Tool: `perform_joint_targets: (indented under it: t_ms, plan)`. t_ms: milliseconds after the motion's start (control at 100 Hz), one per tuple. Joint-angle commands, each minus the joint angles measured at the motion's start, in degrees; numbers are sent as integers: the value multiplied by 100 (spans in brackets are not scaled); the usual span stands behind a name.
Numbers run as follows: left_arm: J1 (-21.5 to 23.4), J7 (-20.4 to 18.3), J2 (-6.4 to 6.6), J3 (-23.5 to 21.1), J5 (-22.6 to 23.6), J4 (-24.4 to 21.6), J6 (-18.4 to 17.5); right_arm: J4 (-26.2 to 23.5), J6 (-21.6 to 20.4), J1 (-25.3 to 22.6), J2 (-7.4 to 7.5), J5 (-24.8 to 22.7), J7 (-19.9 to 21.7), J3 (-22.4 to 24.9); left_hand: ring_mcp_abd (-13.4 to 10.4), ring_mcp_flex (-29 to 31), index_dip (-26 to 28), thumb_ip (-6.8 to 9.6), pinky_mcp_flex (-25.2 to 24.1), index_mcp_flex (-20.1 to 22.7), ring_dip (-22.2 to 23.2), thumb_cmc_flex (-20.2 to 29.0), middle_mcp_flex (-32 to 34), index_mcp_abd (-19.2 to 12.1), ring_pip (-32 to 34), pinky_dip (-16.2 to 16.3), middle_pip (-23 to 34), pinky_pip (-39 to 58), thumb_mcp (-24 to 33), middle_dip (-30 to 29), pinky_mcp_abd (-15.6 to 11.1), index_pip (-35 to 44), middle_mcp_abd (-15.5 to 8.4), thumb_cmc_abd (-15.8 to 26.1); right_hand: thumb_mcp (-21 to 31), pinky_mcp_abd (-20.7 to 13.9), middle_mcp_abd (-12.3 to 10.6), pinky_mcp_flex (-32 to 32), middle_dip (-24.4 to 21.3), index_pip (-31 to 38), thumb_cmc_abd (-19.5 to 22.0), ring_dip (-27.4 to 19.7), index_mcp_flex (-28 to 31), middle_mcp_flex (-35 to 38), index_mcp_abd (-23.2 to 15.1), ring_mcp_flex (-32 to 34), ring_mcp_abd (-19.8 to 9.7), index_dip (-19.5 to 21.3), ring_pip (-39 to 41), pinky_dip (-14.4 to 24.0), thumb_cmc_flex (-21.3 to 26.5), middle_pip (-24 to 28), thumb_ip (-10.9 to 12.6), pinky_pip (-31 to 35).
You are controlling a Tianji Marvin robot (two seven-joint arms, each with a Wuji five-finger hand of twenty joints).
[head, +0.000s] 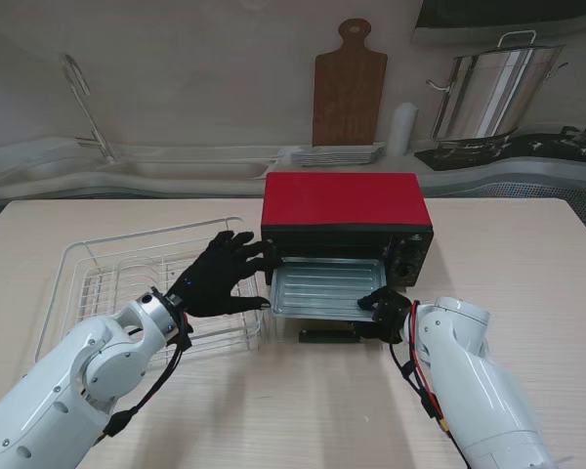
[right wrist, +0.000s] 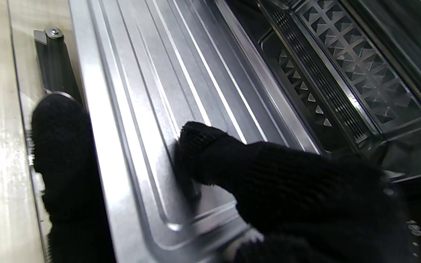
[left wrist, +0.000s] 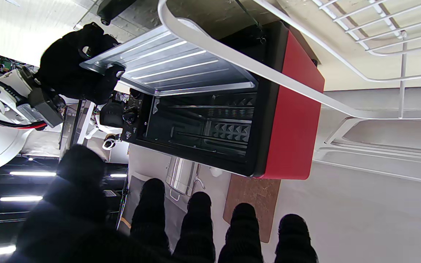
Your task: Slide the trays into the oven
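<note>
Tray (head: pixel 324 287): ribbed metal, partly inside the mouth of the red oven (head: pixel 346 200), near edge projecting over the dropped oven door (head: pixel 332 335).

Right hand (head: pixel 386 307): clamped on the tray's near right corner. Right wrist view shows the thumb (right wrist: pixel 210 153) pressed on the tray floor and one finger (right wrist: pixel 64 153) curled outside the rim; remaining fingers hidden behind the knuckles.

Left hand (head: pixel 220 277): fingers spread, holding nothing, just off the tray's left edge, fingertips at the oven's front left corner. Contact with the oven cannot be confirmed.

Writing: only dial digits, apparently "180" (right wrist: pixel 413 223), at the edge of the right wrist view. No brand readable; control knobs (head: pixel 406 256) too small to read from the stand camera.

Wire dish rack (head: pixel 137 283) lies under and beside the left hand; its near edge is partly hidden by the left forearm. Oven interior mostly dark; embossed wall panel (left wrist: pixel 228 131) visible.
</note>
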Motion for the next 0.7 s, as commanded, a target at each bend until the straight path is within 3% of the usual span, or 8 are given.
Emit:
perform_joint_targets:
  t_ms: [0,690]
  plan:
    - [45,-86,-26,-13,-13,-66,22,-18,-40,-10,-73,-14,82,-30,-112,-207,-117,245,-86,-252,-79,7,-212,-87,-88,-78,-44,-303,-206,-118,-159,-9,-94,251,463,-231,140,130,87,406,139,8,189,-66,-345,347,304,149,158,-12,442,107,-114,126]
    - [71,-69,-30,-26,-20,-86,26,126,-27,140,-106,170,-34,-12,-120,-211,-120,246,-87,-259,-81,1,-221,-88,-88,-91,-46,-294,-211,-119,-162,-7,-112,252,451,-222,141,132,101,397,146,30,179,-64,-350,356,295,163,192,-19,446,137,-123,140]
